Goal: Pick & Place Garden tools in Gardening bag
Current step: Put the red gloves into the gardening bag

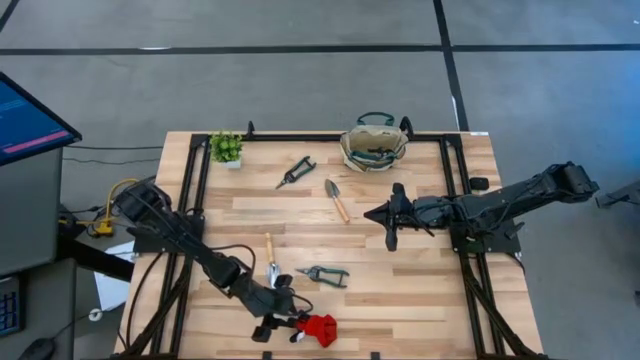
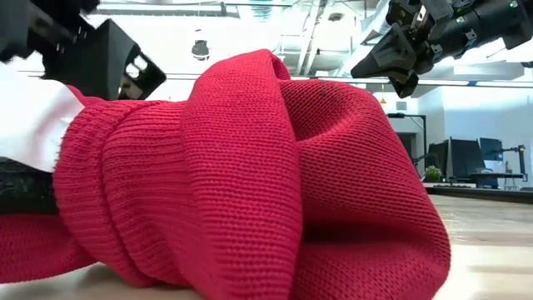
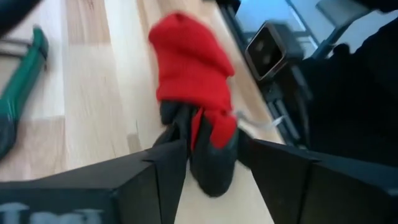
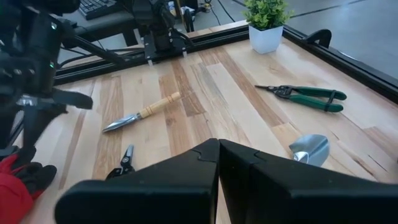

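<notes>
potted plant (image 1: 226,148) at table (image 1: 420,290) corner, monitor (image 1: 25,118) beside

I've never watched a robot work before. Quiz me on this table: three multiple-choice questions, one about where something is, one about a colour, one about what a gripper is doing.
1. Where is the gardening bag?
A. at the table's far edge, right of the potted plant
B. at the near edge beside the red bundle
C. on the floor

2. What colour is the bundle at the left gripper?
A. all green
B. red and black
C. all yellow

3. How does the right gripper stand?
A. clamped on a trowel
B. shut, holding nothing
C. inside the bag

Answers:
1 A: the high view shows the bag on the table's far edge, with the plant toward the far left corner.
2 B: the left wrist view shows red knit above a black part, between open fingers.
3 B: the right wrist view shows its fingers together over bare wood.
</notes>
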